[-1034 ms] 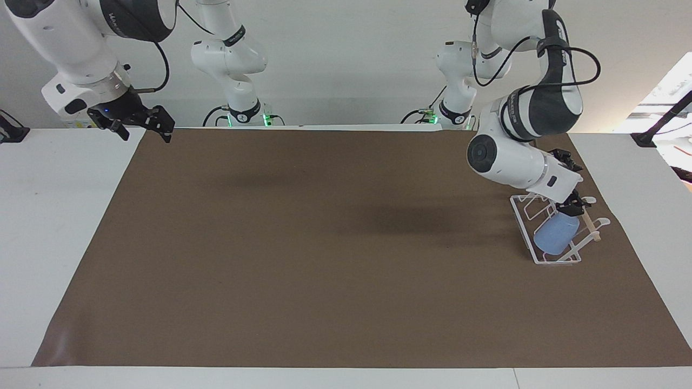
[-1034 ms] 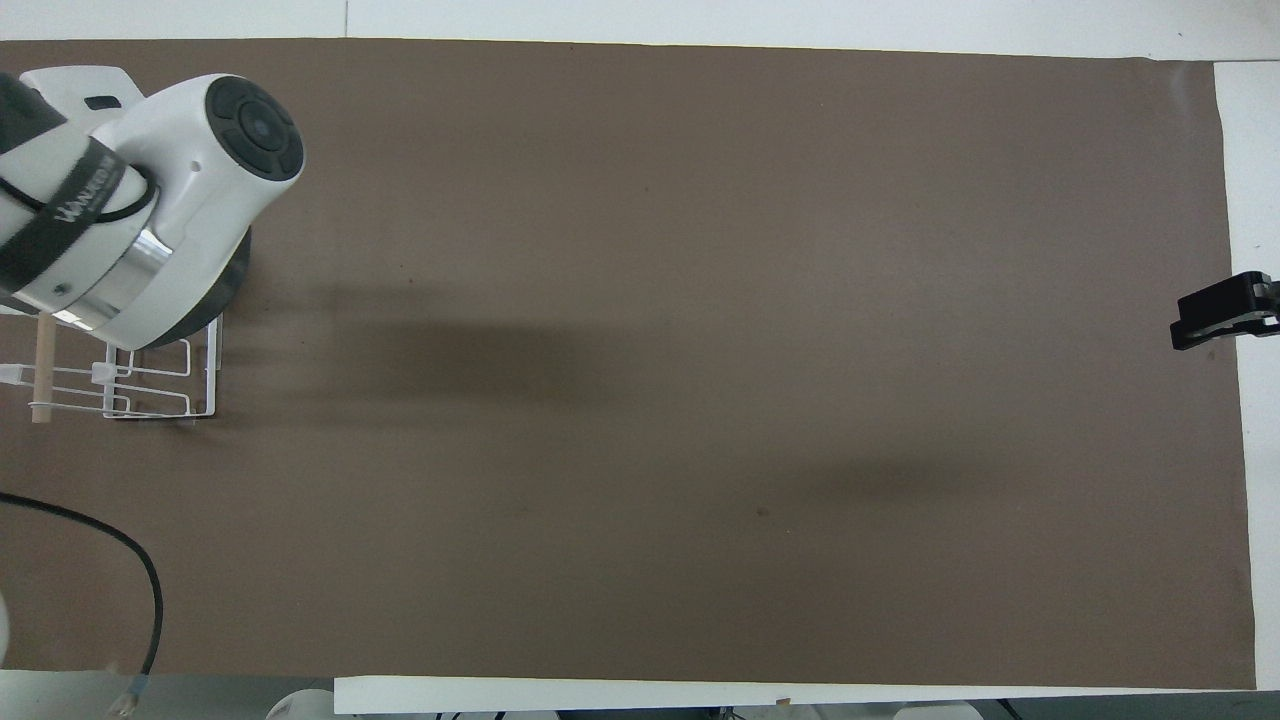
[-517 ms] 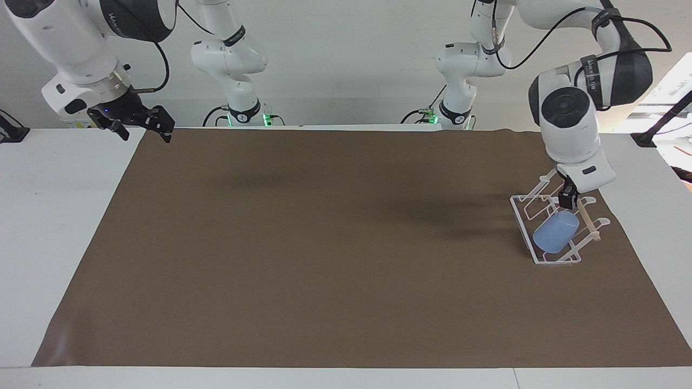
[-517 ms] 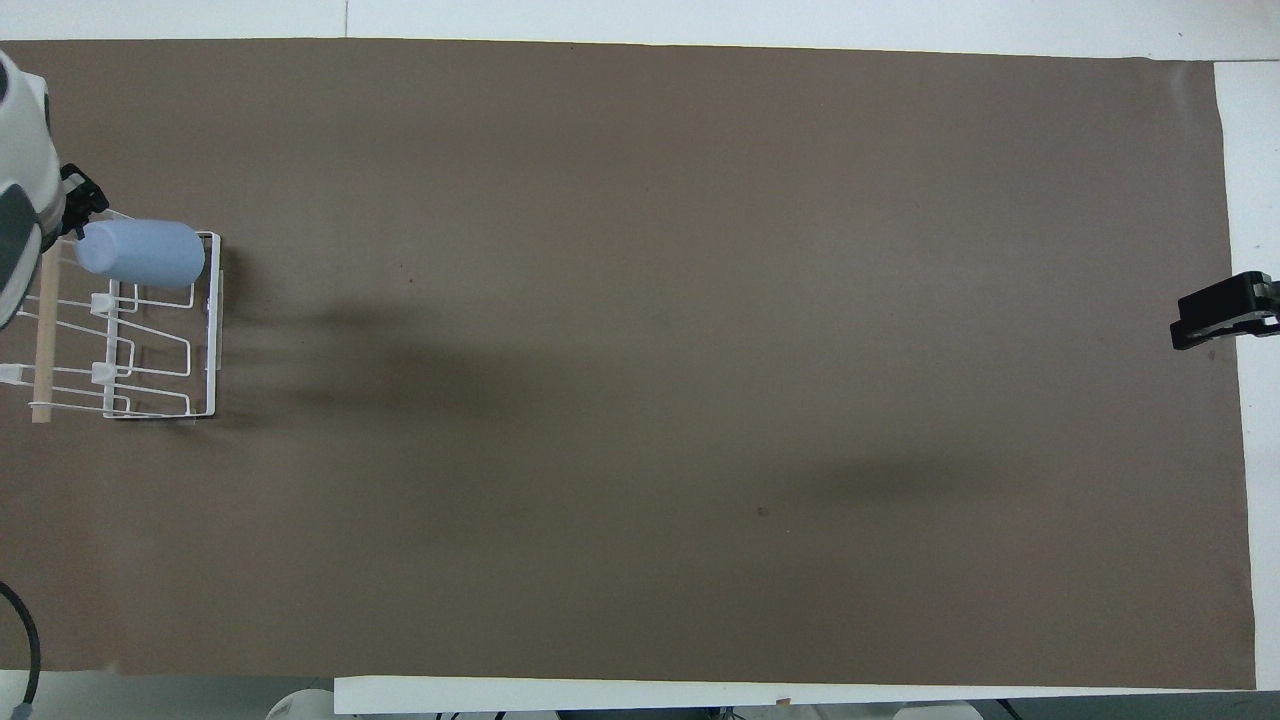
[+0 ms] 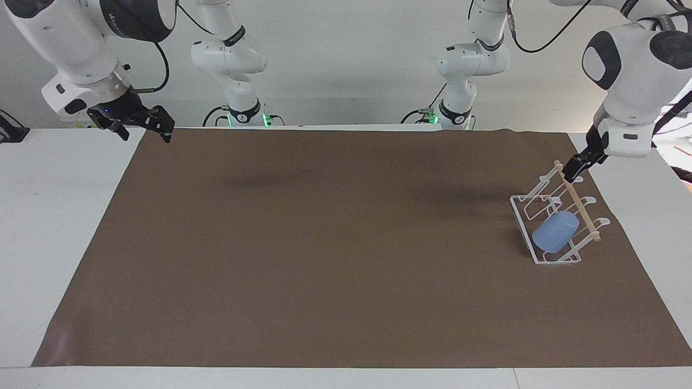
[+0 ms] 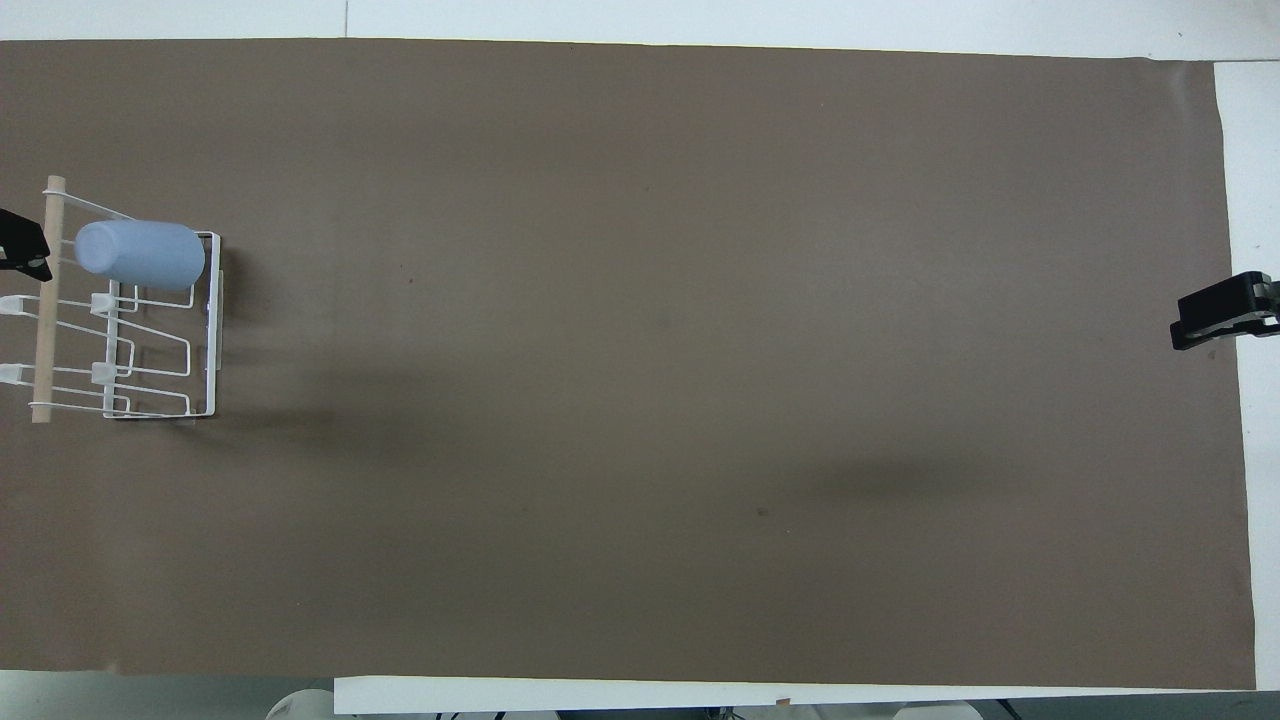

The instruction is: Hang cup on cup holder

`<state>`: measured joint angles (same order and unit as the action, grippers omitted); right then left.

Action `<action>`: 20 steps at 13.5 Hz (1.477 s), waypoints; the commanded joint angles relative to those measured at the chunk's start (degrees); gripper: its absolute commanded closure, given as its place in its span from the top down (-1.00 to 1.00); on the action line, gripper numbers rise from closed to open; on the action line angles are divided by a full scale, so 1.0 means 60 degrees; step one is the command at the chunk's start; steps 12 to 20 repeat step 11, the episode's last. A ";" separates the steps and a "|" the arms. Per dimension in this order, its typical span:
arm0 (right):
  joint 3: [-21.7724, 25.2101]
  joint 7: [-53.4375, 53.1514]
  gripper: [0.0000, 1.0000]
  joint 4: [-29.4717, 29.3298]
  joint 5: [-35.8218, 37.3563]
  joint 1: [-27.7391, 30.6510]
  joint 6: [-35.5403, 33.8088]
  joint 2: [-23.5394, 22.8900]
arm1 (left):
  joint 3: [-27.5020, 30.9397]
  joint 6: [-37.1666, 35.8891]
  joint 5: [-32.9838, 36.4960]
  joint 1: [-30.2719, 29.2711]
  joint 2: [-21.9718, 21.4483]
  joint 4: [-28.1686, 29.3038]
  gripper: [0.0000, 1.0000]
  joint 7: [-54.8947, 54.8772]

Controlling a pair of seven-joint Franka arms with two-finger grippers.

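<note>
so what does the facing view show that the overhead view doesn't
Only the facing view shows much of both arms, their bases, and that the left pincer hangs in the air over the cup holder's end nearer the robots, apart from the cup. The right pincer hangs open by the brown mat's edge.

Only the overhead view shows the holder's full prong layout from above, with the cup on the prong farthest from the robots.

Both show the light-blue cup hung on the white wire holder with its wooden rod, at the left arm's end.
</note>
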<state>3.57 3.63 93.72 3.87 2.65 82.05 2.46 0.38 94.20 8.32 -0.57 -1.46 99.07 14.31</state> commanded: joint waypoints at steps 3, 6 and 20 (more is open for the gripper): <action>-0.0053 0.0215 0.99 0.0127 -0.0088 0.0101 -0.0008 0.0102 | -0.0078 -0.0744 -0.0930 0.0153 -0.0695 -0.0091 1.00 -0.2674; -0.0053 0.0215 0.99 0.0127 -0.0088 0.0101 -0.0008 0.0102 | -0.0078 -0.0759 -0.1343 0.0649 -0.0797 -0.0135 1.00 -0.3087; -0.0053 0.0215 0.99 0.0127 -0.0088 0.0101 -0.0008 0.0102 | -0.0078 -0.0774 -0.1431 0.0930 -0.0783 -0.0179 1.00 -0.3118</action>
